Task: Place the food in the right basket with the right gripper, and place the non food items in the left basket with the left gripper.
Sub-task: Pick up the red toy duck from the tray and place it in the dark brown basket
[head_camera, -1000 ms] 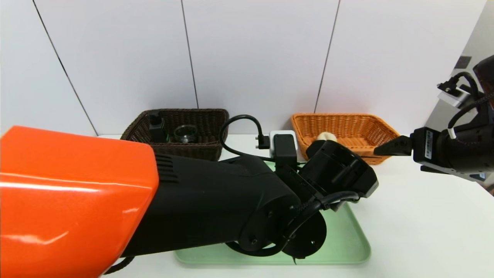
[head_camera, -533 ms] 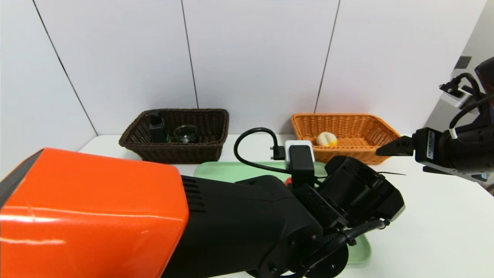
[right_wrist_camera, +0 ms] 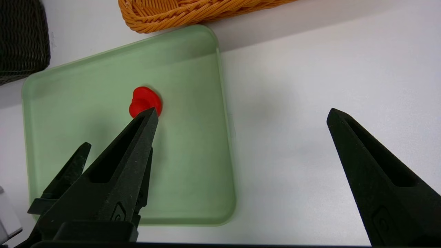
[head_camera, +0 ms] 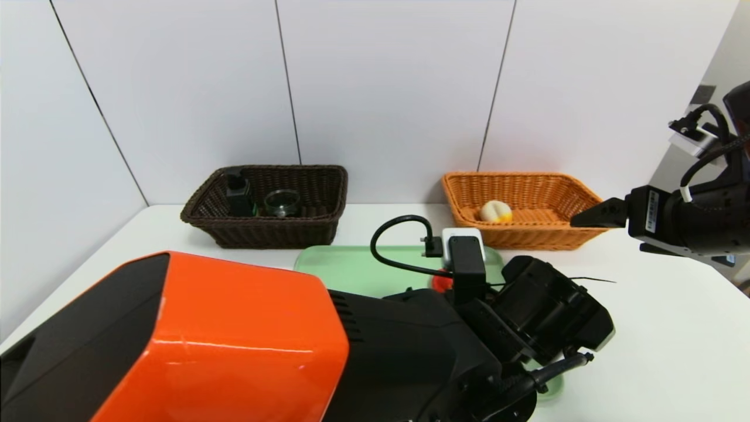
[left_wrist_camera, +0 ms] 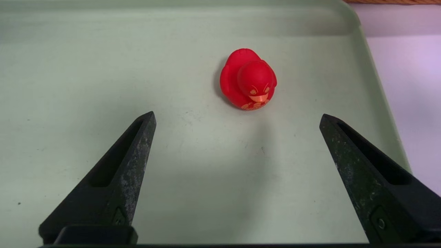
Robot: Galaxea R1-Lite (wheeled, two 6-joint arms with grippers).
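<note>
- Duck [left_wrist_camera: 248, 81]: upright on tray [head_camera: 351, 261], ahead of left gripper [left_wrist_camera: 237, 114], jaws spread, holding nothing.
- Left arm [head_camera: 252, 334]: lowered from baskets during last second; likely approach to non-food pickup for dark basket [head_camera: 269, 233].
- Right gripper [right_wrist_camera: 242, 110]: spread, idle beside orange basket [head_camera: 527, 237].

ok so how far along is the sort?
Looks done: the dark bottle and glass bowl in the left basket, a pale bun-like item in the right basket. In hand: nothing; left gripper open over the tray, right gripper open, idle. Left: red duck.
</note>
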